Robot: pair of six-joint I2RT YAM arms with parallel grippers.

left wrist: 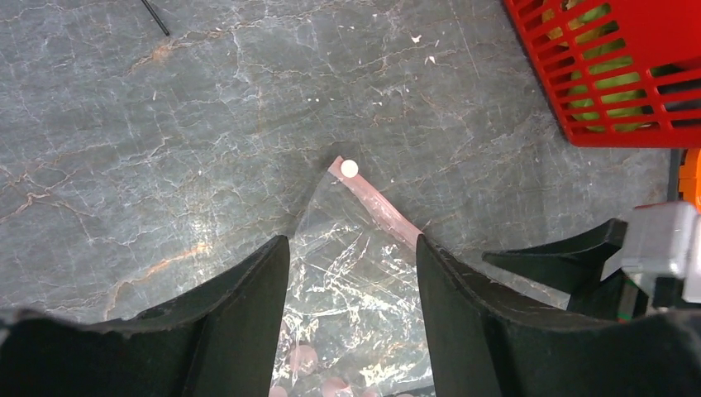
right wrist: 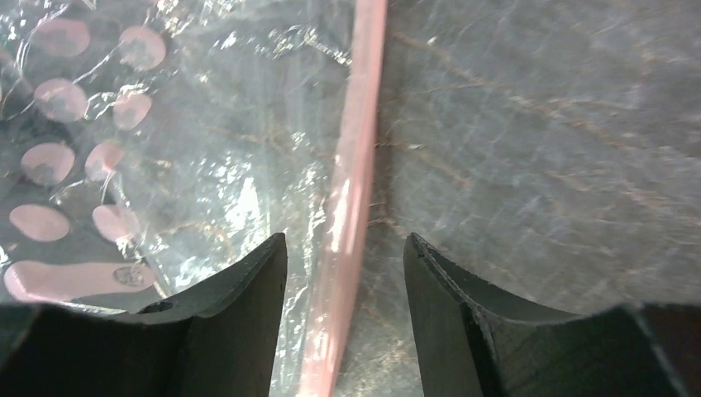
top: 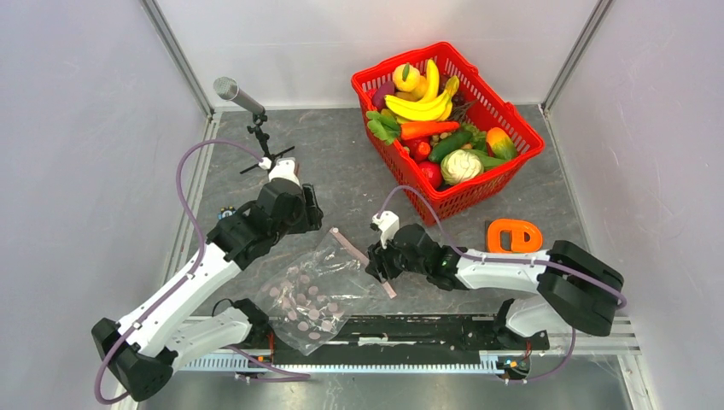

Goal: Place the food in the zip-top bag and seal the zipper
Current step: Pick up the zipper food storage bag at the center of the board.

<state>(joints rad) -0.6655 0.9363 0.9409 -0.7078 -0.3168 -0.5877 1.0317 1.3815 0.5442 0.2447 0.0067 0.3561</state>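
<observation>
The clear dotted zip-top bag lies flat on the table between the arms. Its pale pink zipper runs along the right edge. The food lies in the red mesh basket at the back right: bananas, carrot, cucumber, cauliflower, red fruit. My left gripper is open over the bag's upper corner, near the zipper's end with its white slider. My right gripper is open and straddles the zipper low over the table. Neither holds anything.
An orange D-shaped object lies behind the right arm. A microphone on a small stand stands at the back left. White walls close in the table on three sides. The basket's corner shows at the left wrist view's upper right.
</observation>
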